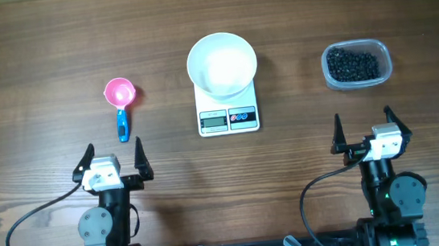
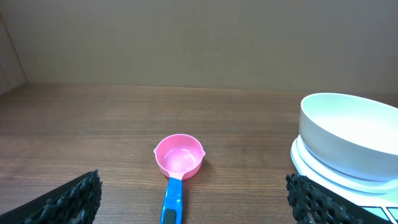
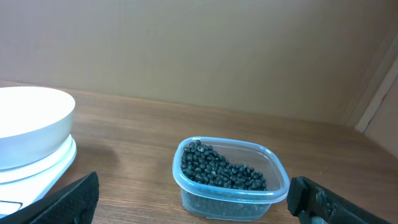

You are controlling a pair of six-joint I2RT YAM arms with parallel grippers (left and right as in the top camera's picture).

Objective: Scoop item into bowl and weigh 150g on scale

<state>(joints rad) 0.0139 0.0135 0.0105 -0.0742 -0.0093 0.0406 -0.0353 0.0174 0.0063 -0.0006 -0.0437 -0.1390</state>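
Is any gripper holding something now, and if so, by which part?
Nothing is held. The left gripper and the right gripper both stand open, with empty fingers.

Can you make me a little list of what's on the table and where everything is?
bowl: white, looks empty, on the scale
scale: white, in the middle
beans: black, inside the clear tub, right side
scoop: pink with blue handle, left side
left gripper: open, holding nothing
right gripper: open, holding nothing

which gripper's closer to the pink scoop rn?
Left. The left gripper is open right in front of the scoop and its blue handle, not touching. The right gripper is across the table, beyond the scale, facing the tub of beans.
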